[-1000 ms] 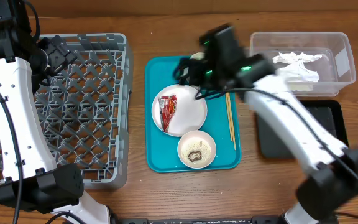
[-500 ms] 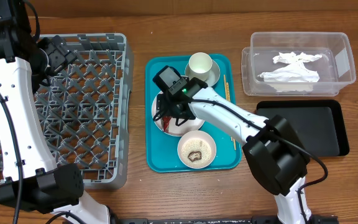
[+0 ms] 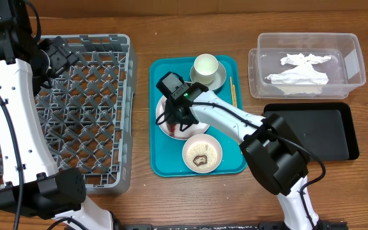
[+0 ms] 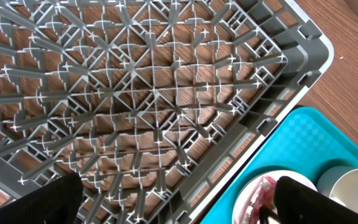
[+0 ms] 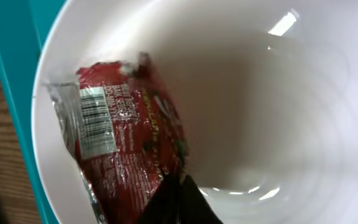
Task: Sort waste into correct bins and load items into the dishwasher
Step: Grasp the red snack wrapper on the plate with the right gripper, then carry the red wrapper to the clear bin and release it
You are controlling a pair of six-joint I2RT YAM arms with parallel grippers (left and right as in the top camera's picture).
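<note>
**Overhead and wrist views.** The right gripper (image 5: pixel 179 198) is over the large plate (image 5: pixel 278 112) at the middle of the teal tray (image 3: pixel 165 165). Its tips are closed together on the near edge of the red snack wrapper (image 5: pixel 126 143), which lies flat on the side of the plate nearest the tray's left rim. The pinch sits at the bottom of the wrist frame, dark and partly cut off.

From overhead, the gripper and forearm hide most of the plate and wrapper, and they cross the chopsticks (image 3: pixel 233 94) along the tray's right side. A cup (image 3: pixel 205 66) in a small dish (image 3: pixel 220 80) stands at the tray's far end. A bowl (image 3: pixel 202 153) with rice and a brown lump stands at its near end.

Left of the tray, the left gripper (image 4: pixel 179 202) hangs over the grey dish rack (image 3: pixel 82 108). Its fingers (image 4: pixel 58 199) are wide apart and empty, with only their tips in frame.

Right of the tray, the clear tub (image 3: pixel 356 64) holds a crumpled napkin (image 3: pixel 299 71). The black tray (image 3: pixel 324 134) is beside the tub, its left edge covered by the right arm's elbow.
</note>
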